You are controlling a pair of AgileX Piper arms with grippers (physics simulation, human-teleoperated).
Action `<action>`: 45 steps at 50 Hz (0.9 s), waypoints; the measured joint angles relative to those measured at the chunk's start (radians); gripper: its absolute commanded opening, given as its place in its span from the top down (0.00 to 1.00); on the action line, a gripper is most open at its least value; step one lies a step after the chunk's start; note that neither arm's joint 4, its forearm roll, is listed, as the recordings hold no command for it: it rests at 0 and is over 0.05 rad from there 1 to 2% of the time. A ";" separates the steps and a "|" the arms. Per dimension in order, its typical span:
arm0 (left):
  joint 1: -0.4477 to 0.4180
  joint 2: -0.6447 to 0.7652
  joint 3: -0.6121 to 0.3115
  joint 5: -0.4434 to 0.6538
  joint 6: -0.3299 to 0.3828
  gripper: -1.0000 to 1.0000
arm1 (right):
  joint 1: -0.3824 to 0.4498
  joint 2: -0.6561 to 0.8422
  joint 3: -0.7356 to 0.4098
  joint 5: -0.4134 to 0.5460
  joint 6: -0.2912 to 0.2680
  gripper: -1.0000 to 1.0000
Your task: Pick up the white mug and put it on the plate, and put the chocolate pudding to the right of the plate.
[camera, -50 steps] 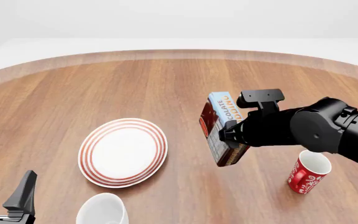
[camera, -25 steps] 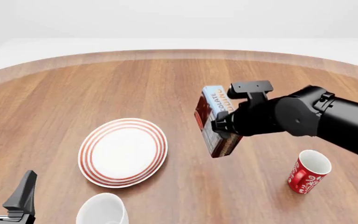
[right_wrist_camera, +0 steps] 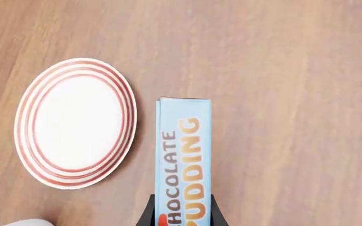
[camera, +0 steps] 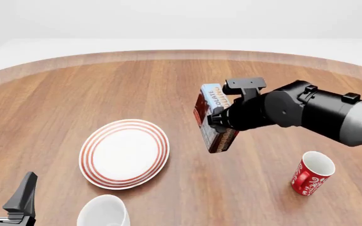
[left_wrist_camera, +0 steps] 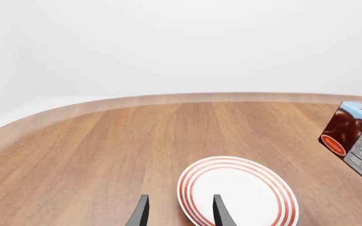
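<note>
White and plain, the ceramic mug (camera: 103, 211) waits untouched at the near edge beside the idle left gripper (camera: 6, 189), jaws apart. Beyond it lies the red-ringed round plate (camera: 125, 153). The right gripper (camera: 218, 123), clamped on the blue-topped chocolate pudding carton (camera: 211, 123), holds it aloft right of the plate for placing; it has drifted leftward since earlier.

A wooden table (camera: 74, 89) is carrying three items. The plate (camera: 124, 153) is lying left of centre, the white mug (camera: 103, 212) is sitting just near it at the front edge, and a red mug (camera: 311, 173) is standing well apart on the right.
</note>
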 measured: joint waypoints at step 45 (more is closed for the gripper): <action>0.000 0.000 0.000 0.000 0.000 0.00 | -0.012 0.155 0.038 -0.100 -0.036 1.00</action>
